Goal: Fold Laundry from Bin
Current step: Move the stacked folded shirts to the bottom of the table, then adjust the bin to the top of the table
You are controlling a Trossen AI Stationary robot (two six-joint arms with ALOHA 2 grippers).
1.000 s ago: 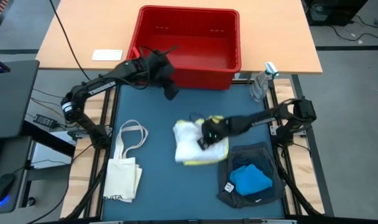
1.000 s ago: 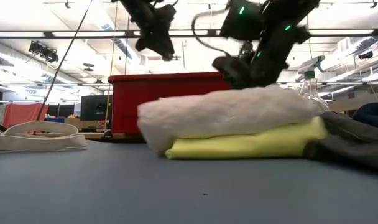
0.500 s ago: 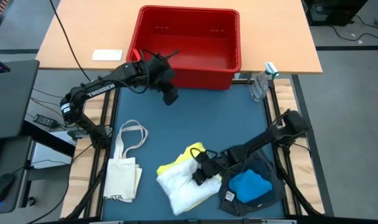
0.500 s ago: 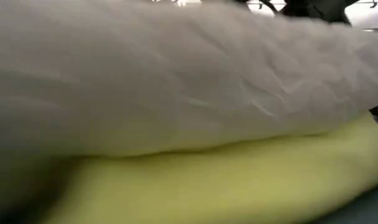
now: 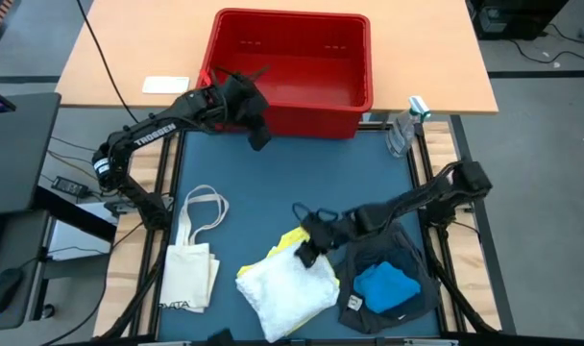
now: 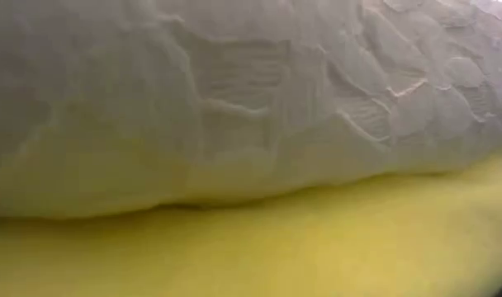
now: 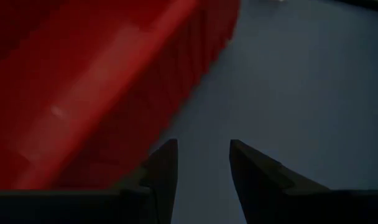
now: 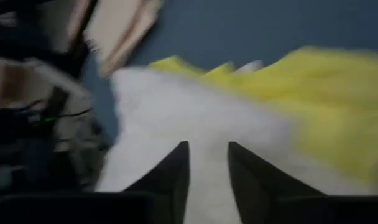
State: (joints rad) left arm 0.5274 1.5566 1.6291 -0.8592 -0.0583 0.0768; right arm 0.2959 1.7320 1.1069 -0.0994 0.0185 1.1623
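Cloths [image 5: 290, 288]: 4; bin [image 5: 290, 69]: 1.

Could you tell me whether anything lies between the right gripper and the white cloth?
Nothing visible does. The right gripper hovers at the edge of the white cloth, which lies on the yellow cloth. Its wrist view looks straight onto both.

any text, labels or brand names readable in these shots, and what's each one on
"TROSSEN": white letters along the left arm, in the high view.
Dark print along the bottom edge of the cream tote bag: too small to read.
White tag on the dark grey cloth: too small to read.
White card on the wooden table: no legible text.
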